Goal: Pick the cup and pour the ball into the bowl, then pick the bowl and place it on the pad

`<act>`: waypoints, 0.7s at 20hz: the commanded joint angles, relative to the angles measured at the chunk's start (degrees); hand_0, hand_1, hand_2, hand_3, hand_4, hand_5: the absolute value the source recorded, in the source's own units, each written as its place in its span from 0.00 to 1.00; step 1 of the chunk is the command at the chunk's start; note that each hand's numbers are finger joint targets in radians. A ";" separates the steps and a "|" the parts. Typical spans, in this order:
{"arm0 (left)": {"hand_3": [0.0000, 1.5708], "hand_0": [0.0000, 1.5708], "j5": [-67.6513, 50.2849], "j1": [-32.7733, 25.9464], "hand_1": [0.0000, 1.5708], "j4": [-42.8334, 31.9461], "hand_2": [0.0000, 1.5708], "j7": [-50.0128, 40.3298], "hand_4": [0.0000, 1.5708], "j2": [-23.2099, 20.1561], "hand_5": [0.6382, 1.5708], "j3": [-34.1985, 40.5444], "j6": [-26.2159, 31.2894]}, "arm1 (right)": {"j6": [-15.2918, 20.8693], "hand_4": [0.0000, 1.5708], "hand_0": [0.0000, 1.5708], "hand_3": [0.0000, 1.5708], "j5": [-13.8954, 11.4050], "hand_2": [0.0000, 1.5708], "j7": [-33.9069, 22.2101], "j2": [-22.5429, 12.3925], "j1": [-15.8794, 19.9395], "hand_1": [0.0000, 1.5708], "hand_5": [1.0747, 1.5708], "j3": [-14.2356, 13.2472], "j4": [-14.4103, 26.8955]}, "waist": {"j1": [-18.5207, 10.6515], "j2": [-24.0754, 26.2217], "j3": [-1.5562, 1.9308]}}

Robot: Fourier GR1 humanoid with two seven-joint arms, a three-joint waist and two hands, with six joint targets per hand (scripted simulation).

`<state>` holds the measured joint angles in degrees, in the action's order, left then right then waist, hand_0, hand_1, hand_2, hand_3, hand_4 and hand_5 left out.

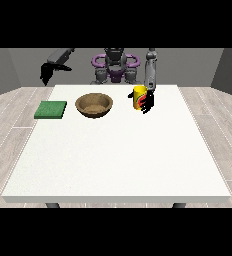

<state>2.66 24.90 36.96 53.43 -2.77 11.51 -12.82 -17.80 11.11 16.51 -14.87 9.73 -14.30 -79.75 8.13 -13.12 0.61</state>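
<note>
Grasping the cup beside the bowl.
The hand at the view's right (148, 102) wraps the cup (139, 96), standing upright right of the bowl (93, 105); next seems lifting, then tipping over it.

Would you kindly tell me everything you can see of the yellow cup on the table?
The cup is a small yellow cylinder with some red on its side, standing upright on the white table near the far edge. It is to the right of the brown bowl, apart from it. Its open top faces up; no ball can be made out inside. The black hand at the view's right is against the cup's right side, with its fingers round it. Its material cannot be told.
</note>
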 commanded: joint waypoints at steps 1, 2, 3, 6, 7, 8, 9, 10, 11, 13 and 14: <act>1.00 0.83 4.14 -1.87 0.83 -3.41 1.00 5.98 0.91 2.30 0.66 -0.90 -9.63 | -1.94 0.00 0.00 0.00 1.50 0.00 -0.39 -3.32 1.94 0.00 1.00 -1.85 -1.20 | 2.43 -3.39 -0.66; 1.00 0.84 4.75 -1.85 0.84 -3.14 1.00 3.31 0.93 0.91 0.65 -0.78 -10.69 | -3.29 0.00 0.00 0.00 2.86 0.00 -1.92 -3.91 0.91 0.00 1.00 -2.27 -0.88 | 3.12 -1.51 -0.64; 1.00 0.84 3.58 -2.91 0.84 -3.86 1.00 6.15 0.93 1.48 0.65 0.13 -9.41 | -2.40 0.00 0.00 0.00 0.71 0.00 0.53 -1.84 -1.37 0.00 1.00 -0.42 -2.56 | 3.48 -2.91 -0.66; 1.00 0.84 5.86 -3.34 0.84 -2.37 1.00 3.02 0.95 2.27 0.65 -1.96 -12.20 | -2.33 0.00 0.00 0.00 3.22 0.00 -5.06 -4.76 1.26 0.00 1.00 -2.90 -1.40 | 2.23 0.85 -0.65; 1.00 0.84 4.09 -2.51 0.84 -0.46 1.00 -1.28 0.96 2.63 0.65 -6.59 -13.82 | -4.37 0.00 0.00 0.00 2.60 0.00 -0.61 -5.33 1.44 0.00 1.00 -3.68 4.52 | 1.81 2.76 -0.59; 1.00 0.84 6.41 -2.05 0.84 -0.30 1.00 -3.57 0.95 0.95 0.66 -4.55 -10.80 | -6.05 0.00 0.00 0.00 3.22 0.00 0.04 -5.66 -1.24 0.00 1.00 -4.35 5.65 | 0.00 4.65 -0.58; 1.00 0.84 8.30 -1.79 0.84 -0.12 1.00 -7.88 0.95 -0.99 0.69 -6.16 -10.34 | -1.74 0.00 0.00 0.00 1.44 0.00 -6.12 -3.59 -1.42 0.00 1.00 -2.12 3.74 | -1.26 9.04 -0.59; 1.00 0.85 10.72 -1.63 0.85 1.29 1.00 -11.76 0.98 -3.64 0.71 -7.91 -10.59 | -3.86 0.00 0.00 0.00 2.14 0.00 -4.45 -5.78 -1.70 0.00 1.00 -3.97 7.15 | -2.13 11.00 -0.51; 1.00 0.86 12.99 -0.57 0.86 0.77 1.00 -13.46 0.99 -4.36 0.72 -8.30 -14.84 | -2.71 0.00 0.00 0.00 2.31 0.00 -6.51 -4.43 -1.05 0.00 1.00 -2.80 5.22 | -1.49 12.78 -0.50; 1.00 0.90 16.41 1.75 0.90 1.66 1.00 -18.60 1.00 -11.93 0.74 -9.61 -13.23 | -1.88 0.00 0.00 0.00 0.88 0.00 -3.49 -3.31 -2.99 0.00 1.00 -3.17 8.47 | -4.16 14.12 -0.29; 1.00 0.91 17.48 5.28 0.91 0.89 1.00 -22.92 1.00 -15.42 0.73 -9.17 -12.91 | -1.87 0.00 0.00 0.00 1.69 0.00 -5.52 -3.11 -1.72 0.00 1.00 -2.72 7.54 | -3.11 14.72 -0.30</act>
<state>15.11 25.71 38.05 40.15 -9.88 4.11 -25.25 -20.34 12.86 12.28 -18.84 8.41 -17.23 -73.90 6.24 -2.44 0.34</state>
